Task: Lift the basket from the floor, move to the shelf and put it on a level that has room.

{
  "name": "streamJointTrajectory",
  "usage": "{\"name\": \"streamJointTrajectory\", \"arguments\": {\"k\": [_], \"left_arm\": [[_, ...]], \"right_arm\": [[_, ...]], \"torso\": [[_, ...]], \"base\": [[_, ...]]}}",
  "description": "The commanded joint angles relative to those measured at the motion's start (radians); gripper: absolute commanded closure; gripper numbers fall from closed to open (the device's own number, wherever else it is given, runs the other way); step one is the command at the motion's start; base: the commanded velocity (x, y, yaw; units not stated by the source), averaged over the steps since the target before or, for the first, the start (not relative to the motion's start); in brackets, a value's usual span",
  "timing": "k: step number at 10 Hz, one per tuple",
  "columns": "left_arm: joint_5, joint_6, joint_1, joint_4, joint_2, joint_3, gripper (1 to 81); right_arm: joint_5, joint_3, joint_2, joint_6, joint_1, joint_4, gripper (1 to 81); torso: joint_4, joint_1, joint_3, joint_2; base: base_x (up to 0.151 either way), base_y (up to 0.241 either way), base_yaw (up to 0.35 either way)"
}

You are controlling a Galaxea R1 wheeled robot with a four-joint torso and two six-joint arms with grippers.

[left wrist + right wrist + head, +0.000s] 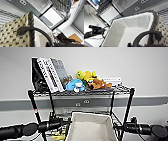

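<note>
The robot's left arm (30, 129) comes in low from the left side. Its left gripper (21, 31) sits at the dark braided rim of the shallow rectangular basket with the cream-white cloth inside and beige speckled woven sides (90, 127). A dark curved handle sits at that rim, and the pincer is squeezed nearly shut.

In the middle, the basket is up off the floor, held between the two arms. It is right in front of the tall black wire rack with thin posts (33, 105). So the lifting part looks done, and the driving part looks done or nearly done too. The basket is not on the rack yet. That part is left.

The grey wire level under the top one (113, 115) is just behind the basket and looks like it has room. The top level holds leaning books (50, 73), a blue plush toy (76, 85), a yellow plush toy (86, 75) and a brown plush toy (100, 84).

On the right, the right arm (142, 129) reaches in. The right gripper (152, 36) is at the other side's rim, with a dark curved handle in its grip. Its pincer is nearly shut too.

The books have writing on their spines, but it is too blurry to read. No brand names can be read anywhere.
</note>
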Motion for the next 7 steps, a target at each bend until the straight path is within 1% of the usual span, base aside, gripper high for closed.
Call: {"name": "streamJointTrajectory", "arguments": {"k": [1,5,7], "left_arm": [[-0.014,-0.025,-0.172,0.008,0.002,-0.028,81.1],[-0.012,-0.027,-0.191,0.010,0.031,-0.104,81.1],[0.009,-0.028,-0.216,0.006,0.059,-0.149,81.1]], "right_arm": [[0.008,-0.025,0.026,-0.003,0.177,0.031,81.1],[-0.010,-0.121,0.095,0.023,0.226,0.031,81.1],[-0.032,-0.180,0.141,0.036,0.258,0.031,81.1]], "torso": [[0.000,0.000,0.000,0.000],[0.000,0.000,0.000,0.000],[0.000,0.000,0.000,0.000]], "base": [[0.000,0.000,0.000],[0.000,0.000,0.000],[0.000,0.000,0.000]]}}
